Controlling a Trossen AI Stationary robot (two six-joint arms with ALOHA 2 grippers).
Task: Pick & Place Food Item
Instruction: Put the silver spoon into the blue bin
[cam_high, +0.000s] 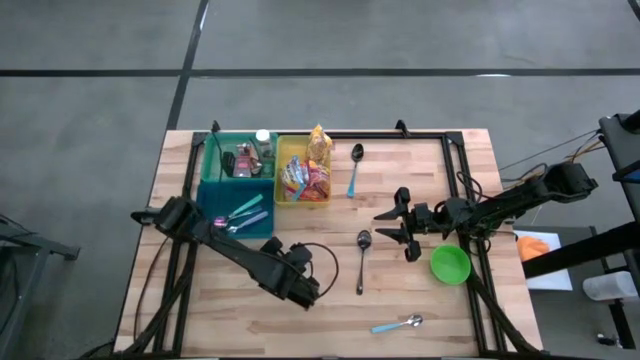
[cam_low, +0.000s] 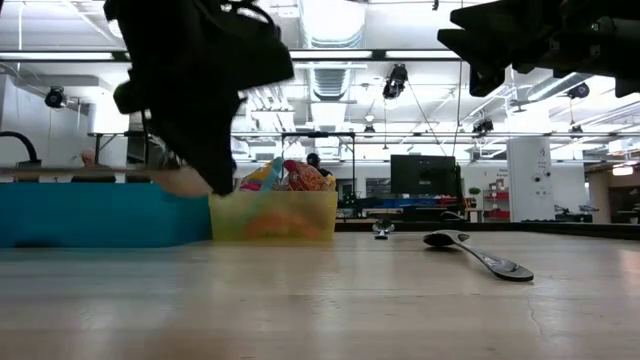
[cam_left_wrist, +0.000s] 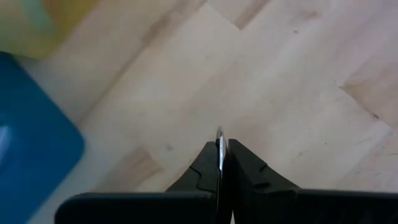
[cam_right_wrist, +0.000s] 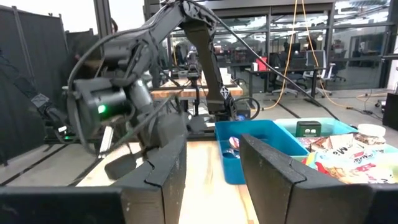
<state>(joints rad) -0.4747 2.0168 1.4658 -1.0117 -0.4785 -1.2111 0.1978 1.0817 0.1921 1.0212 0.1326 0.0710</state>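
Observation:
My left gripper (cam_high: 310, 292) hangs over bare wood near the table's front, left of the middle, pointing steeply down. Its fingers are shut, with a thin silvery item (cam_left_wrist: 219, 138) showing edge-on between the tips. What the item is I cannot tell. Food packets (cam_high: 305, 178) lie in a yellow bin (cam_high: 283, 195) at the far side. My right gripper (cam_high: 392, 228) waits open and roughly level, right of the middle, with nothing between its fingers (cam_right_wrist: 174, 165). My left gripper pinches the thin silvery item between its two fingertips (cam_left_wrist: 208, 163), coming from above at a steep slant. Only a sliver of its edge (cam_left_wrist: 219, 134) sticks out past the tips. The item is clear of the table; the fingers hide the remainder of it.
A green bin (cam_high: 212, 165) and a blue bin (cam_high: 262, 228) stand left of the yellow one. A metal spoon (cam_high: 362, 255) lies mid-table, a blue-handled spoon (cam_high: 354, 170) farther back, another (cam_high: 398, 324) near the front. A green bowl (cam_high: 450, 264) sits below the right arm.

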